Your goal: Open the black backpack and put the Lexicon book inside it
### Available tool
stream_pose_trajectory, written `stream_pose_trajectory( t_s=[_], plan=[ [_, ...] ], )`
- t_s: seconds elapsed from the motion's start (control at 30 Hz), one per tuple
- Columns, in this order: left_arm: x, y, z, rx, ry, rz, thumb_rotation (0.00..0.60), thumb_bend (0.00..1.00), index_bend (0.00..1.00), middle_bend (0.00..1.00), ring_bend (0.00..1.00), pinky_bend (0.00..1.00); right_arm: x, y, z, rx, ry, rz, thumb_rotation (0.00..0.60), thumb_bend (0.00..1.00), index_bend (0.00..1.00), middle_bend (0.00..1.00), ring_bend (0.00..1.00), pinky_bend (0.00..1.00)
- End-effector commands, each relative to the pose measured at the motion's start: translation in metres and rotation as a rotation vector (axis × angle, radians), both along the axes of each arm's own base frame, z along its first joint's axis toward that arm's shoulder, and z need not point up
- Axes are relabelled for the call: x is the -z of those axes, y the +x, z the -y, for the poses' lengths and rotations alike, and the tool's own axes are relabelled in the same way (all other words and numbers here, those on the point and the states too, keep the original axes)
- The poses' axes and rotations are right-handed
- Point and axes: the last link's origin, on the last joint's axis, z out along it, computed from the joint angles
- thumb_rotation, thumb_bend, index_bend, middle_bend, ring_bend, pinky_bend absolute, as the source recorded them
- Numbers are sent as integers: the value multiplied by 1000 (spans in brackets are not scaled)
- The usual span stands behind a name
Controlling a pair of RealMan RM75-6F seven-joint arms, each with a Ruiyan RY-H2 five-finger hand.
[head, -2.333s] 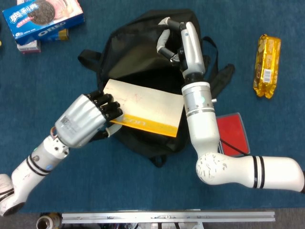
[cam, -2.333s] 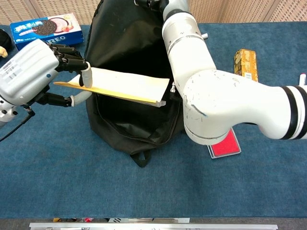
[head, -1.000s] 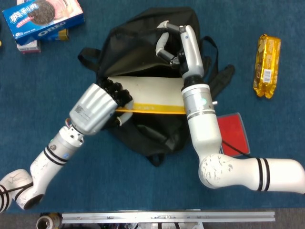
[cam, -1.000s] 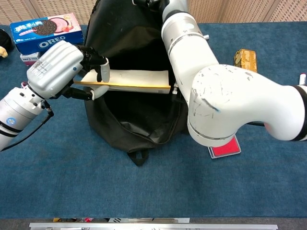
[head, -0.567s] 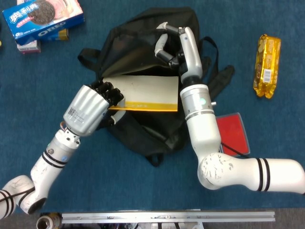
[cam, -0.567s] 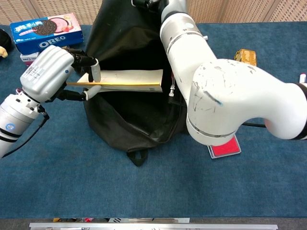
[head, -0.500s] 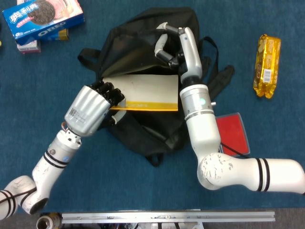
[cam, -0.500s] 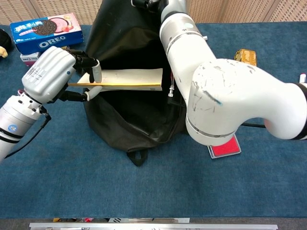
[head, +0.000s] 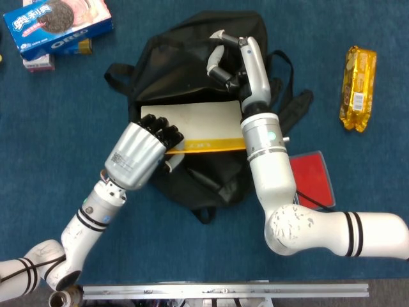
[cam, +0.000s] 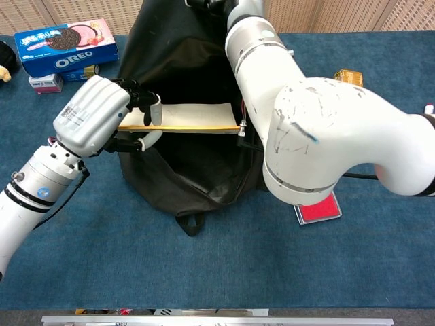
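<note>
Now left robot hand [head: 146,152] holds Lexicon book [head: 192,125] over backpack [head: 185,70].

Left hand [head: 144,153] pushed Lexicon book [head: 192,125] rightward, seemingly deeper into black backpack [head: 185,57].

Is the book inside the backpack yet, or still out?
Partly in. The book lies across the open mouth of the backpack, far end in plain view, near end gripped by the left hand outside.

"OREO" on blue box [head: 57,24]
</note>
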Motion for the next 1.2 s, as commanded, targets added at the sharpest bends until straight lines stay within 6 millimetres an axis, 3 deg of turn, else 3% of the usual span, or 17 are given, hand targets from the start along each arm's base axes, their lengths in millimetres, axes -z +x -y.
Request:
stream_pose_trajectory(
  t_s=[0.03,0.37,0.67,0.93,1.2],
  plan=[
    [3,6,0,22,-10,23,600,340,641,623,497,540,0,0,0,0,1,0,600,795,812,710,543,777],
    [12,19,-13,25,-15,46,600,340,640,621,496,540,0,1,-3,4,11,22,600,795,812,710,543,777],
    [21,5,-18,-25,17,13,600,340,628,612,496,540,-4,2,-3,8,18,54,600,795,812,710,543,777],
    [18,-7,-23,-77,108,-7,600,340,627,612,496,540,-3,3,-6,-4,26,50,600,795,812,710,543,777],
    [24,-14,-16,-81,135,-58,600,340,627,611,496,540,-3,3,-7,-2,22,50,600,795,812,710,543,777]
  ],
)
